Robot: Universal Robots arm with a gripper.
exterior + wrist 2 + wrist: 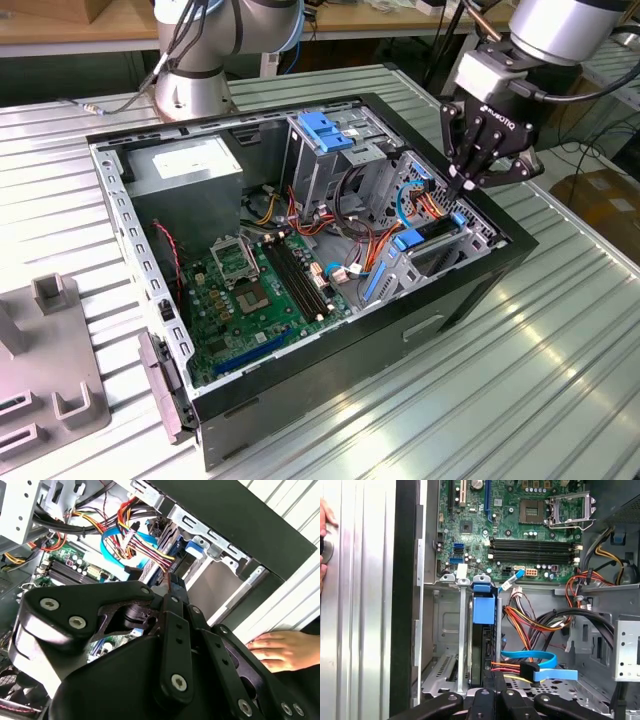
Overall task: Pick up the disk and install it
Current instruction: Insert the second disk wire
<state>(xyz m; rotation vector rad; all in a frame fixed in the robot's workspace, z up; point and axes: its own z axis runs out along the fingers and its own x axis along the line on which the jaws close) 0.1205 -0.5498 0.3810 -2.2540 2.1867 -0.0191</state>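
The disk (481,650) stands on edge in the metal drive bay (440,255) at the case's corner on the exterior view's right. Its blue carrier frame (413,239) shows along the upper edge, and its blue tab (484,609) faces the motherboard. My gripper (468,186) hangs just above the far end of the disk, its fingers drawn together to a point and shut, with nothing visible between them. In the second wrist view the gripper (174,582) points down at the bay beside the red and blue cables. I cannot tell whether the tips touch the disk.
The open computer case (480,300) lies on a ribbed metal table. A bundle of cables (535,625) and a blue flat cable (540,660) crowd the bay. A blue clip (325,130) tops the metal cage. A person's hand (277,650) rests on the table beside the case.
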